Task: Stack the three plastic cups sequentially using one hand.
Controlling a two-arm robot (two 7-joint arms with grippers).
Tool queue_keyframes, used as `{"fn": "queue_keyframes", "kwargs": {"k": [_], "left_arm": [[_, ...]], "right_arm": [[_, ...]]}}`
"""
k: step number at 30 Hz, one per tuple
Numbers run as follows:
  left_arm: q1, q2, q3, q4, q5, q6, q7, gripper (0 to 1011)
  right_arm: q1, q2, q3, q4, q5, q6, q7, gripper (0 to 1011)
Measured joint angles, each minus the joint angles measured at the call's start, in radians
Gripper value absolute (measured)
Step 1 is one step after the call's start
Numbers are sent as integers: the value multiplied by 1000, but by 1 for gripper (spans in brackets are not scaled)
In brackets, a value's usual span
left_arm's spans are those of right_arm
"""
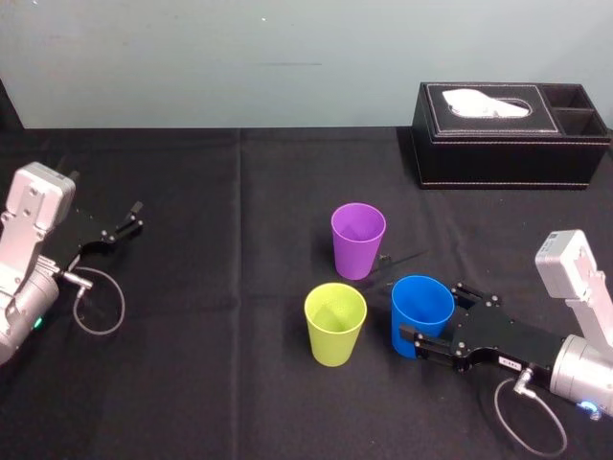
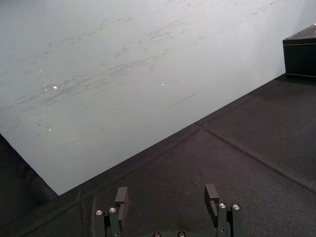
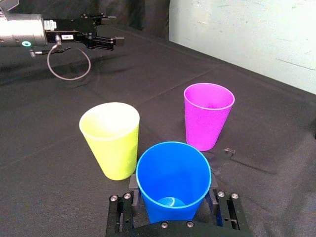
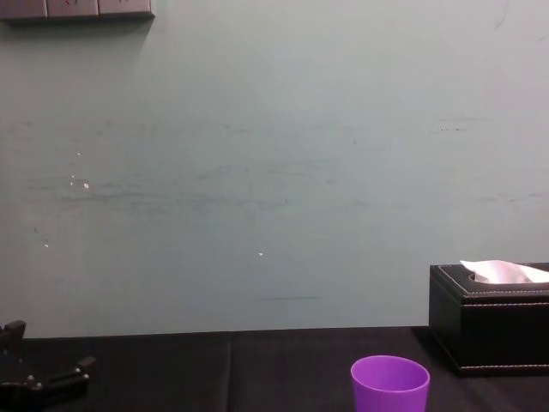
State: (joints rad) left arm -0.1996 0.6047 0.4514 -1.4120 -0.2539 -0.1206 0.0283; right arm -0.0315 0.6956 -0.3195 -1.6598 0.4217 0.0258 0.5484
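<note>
Three plastic cups stand upright on the black cloth. The purple cup (image 1: 357,240) (image 3: 207,116) (image 4: 389,386) is farthest from me. Left of the others and nearer stands the yellow-green cup (image 1: 335,324) (image 3: 111,138). The blue cup (image 1: 421,311) (image 3: 173,177) stands just right of it, resting on the cloth. My right gripper (image 1: 433,314) (image 3: 173,210) reaches in from the right, and one finger lies against each side of the blue cup's lower wall. My left gripper (image 1: 129,218) (image 2: 168,197) (image 3: 106,37) is parked at the far left, open, with nothing between its fingers.
A black tissue box (image 1: 508,144) (image 4: 489,326) (image 2: 301,54) stands at the back right, behind the cups. A pale wall runs along the table's far edge. Bare black cloth (image 1: 211,316) lies between the left arm and the cups.
</note>
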Motion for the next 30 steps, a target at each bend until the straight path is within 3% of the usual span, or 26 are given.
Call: {"fn": "queue_keyframes", "kwargs": {"k": [9, 25, 30], "left_arm": [[0, 0, 0, 0, 0, 0, 0, 1011], [0, 0, 0, 0, 0, 0, 0, 1011], [0, 0, 0, 0, 0, 0, 0, 1011]], "right_arm": [[-1, 1, 1, -1, 0, 1, 0, 734], [-2, 2, 1, -2, 0, 1, -1, 720], [-25, 7, 23, -40, -1, 10, -32, 720]]}}
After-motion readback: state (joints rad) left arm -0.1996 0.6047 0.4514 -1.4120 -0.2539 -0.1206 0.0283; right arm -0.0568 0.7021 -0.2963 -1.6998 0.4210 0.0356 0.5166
